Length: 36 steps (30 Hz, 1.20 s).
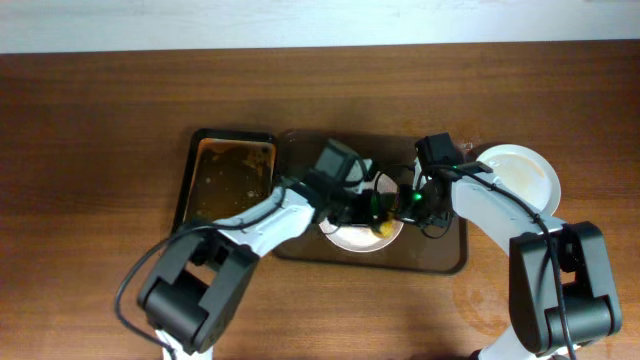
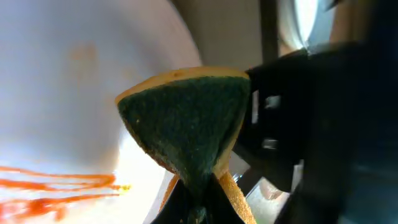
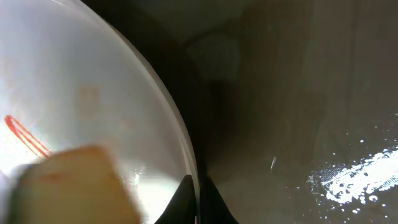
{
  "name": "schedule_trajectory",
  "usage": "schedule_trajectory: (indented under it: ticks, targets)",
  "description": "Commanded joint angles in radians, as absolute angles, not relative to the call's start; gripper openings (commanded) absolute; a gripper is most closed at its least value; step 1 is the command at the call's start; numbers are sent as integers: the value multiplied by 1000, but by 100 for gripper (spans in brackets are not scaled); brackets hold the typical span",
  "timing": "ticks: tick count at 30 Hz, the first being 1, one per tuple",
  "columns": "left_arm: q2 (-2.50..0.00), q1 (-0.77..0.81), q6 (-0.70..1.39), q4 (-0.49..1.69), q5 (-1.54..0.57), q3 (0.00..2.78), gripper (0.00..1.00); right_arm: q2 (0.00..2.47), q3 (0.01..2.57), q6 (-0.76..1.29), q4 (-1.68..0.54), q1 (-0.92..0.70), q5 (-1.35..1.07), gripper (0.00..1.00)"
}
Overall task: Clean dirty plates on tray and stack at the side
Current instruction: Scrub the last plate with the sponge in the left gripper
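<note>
— "Beneath both claws, what lay on the worktop?"
— "The tray, carrying one plate. A second plate sat off it, beyond the right claw, which was clamped on the first plate's rim, likely to steady it."
— "The left claw?"
— "Squeezed tight on the sponge, scouring face toward the sauce just beside."
</note>
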<state>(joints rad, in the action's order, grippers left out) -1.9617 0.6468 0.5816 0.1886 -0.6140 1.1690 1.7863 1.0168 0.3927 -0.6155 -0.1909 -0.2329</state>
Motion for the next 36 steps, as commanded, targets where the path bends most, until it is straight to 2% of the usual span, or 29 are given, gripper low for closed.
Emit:
schedule_trajectory:
  ticks: [1, 6, 12, 17, 20, 23, 26, 31, 36]
  targets:
    - [-2007, 678, 617, 184, -607, 1175, 0, 1790, 1010, 398, -616, -196, -224, 4]
    - [-2007, 678, 616, 194, -472, 1175, 0, 1790, 1010, 398, -624, -196, -223, 4]
    - [-1995, 664, 544, 182, -470, 1175, 0, 1790, 1010, 398, -624, -196, -223, 4]
    - [-1995, 663, 544, 309, -296, 1175, 0, 1790, 1010, 398, -624, -196, -224, 4]
    - [-1995, 611, 543, 308, -221, 1175, 0, 1790, 1010, 398, -624, -196, -223, 4]
    - [-1978, 526, 444, 308, -212, 1176, 0, 1790, 1010, 398, -624, -196, -223, 4]
    - [-1928, 476, 368, 323, -211, 1176, 0, 1790, 1010, 398, -625, -196, -223, 4]
    - [-1760, 473, 332, 513, -194, 1176, 0, 1789, 1011, 398, -631, -196, -188, 4]
    - [-1596, 383, 331, 592, -56, 1176, 0, 1710, 1053, 356, -647, -196, -105, 4]
